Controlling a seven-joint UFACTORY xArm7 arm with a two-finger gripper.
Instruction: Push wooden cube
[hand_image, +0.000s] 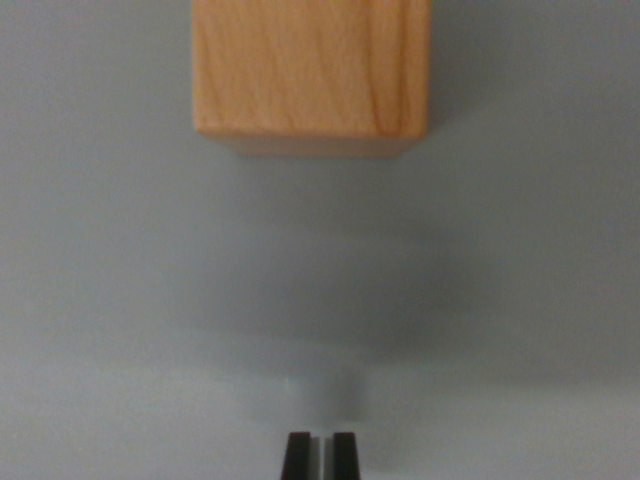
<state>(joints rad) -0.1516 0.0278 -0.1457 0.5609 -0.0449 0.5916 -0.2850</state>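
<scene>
Only the two dark fingertips of the pincer (320, 455) are seen, at the bottom edge of the wrist view, nearly closed with just a thin pale slit left between them and nothing held. Well apart from them, the wooden cube (312, 68) is set at the top centre, cut off by the upper edge, its grained top face and shaded near side shown. It is carried by a plain grey surface (110, 300), on which soft shadow bands are cast between cube and tips
</scene>
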